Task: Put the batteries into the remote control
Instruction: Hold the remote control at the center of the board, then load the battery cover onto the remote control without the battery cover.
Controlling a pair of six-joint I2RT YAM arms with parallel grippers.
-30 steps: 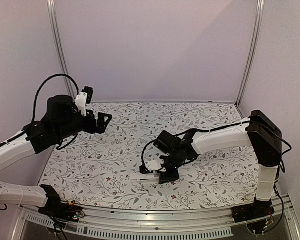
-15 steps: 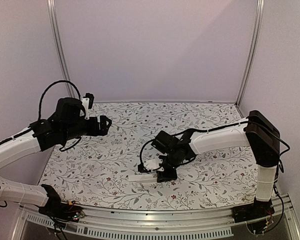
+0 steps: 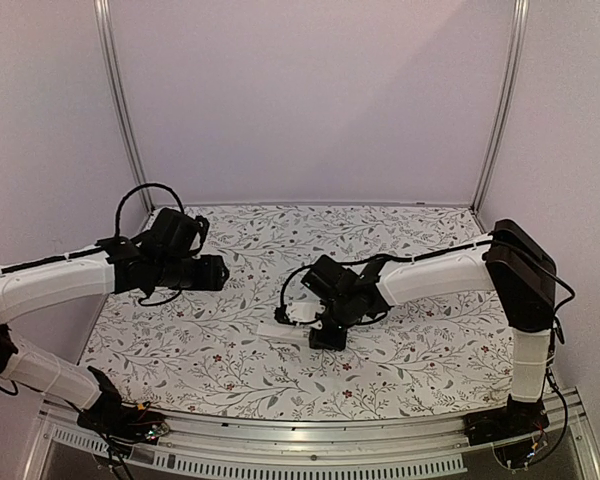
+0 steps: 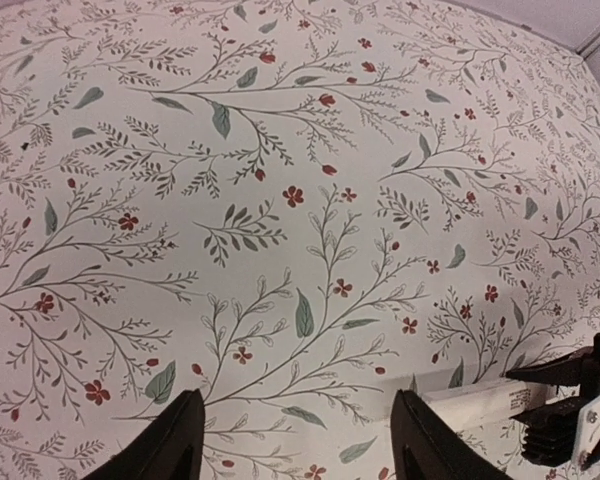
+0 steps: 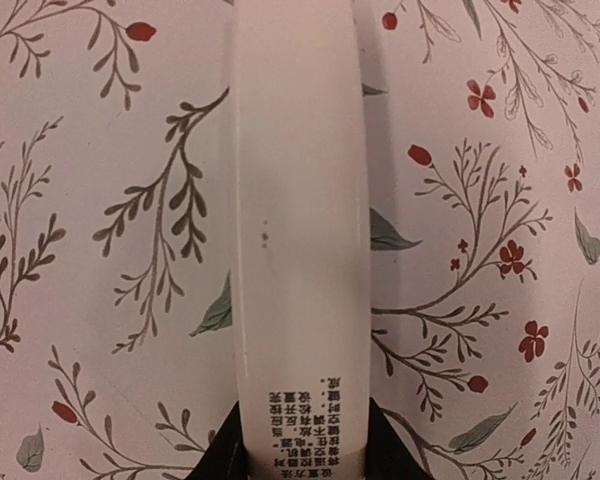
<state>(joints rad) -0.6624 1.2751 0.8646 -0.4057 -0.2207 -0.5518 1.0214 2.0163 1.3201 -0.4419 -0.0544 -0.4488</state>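
Since the earlier frame, the left arm point(image 3: 70, 280) has dropped and swung inward over the floral tablecloth point(image 3: 420, 240); its left gripper point(image 4: 298, 425) stands parted and empty. The right gripper point(image 5: 302, 455) is clenched on the white remote control point(image 5: 300, 200) near the table's middle, printed label facing the wrist camera. The batteries are not discernible in any view. Step, as judged: steadying the remote. Next, the battery bay must be exposed and a cell located.
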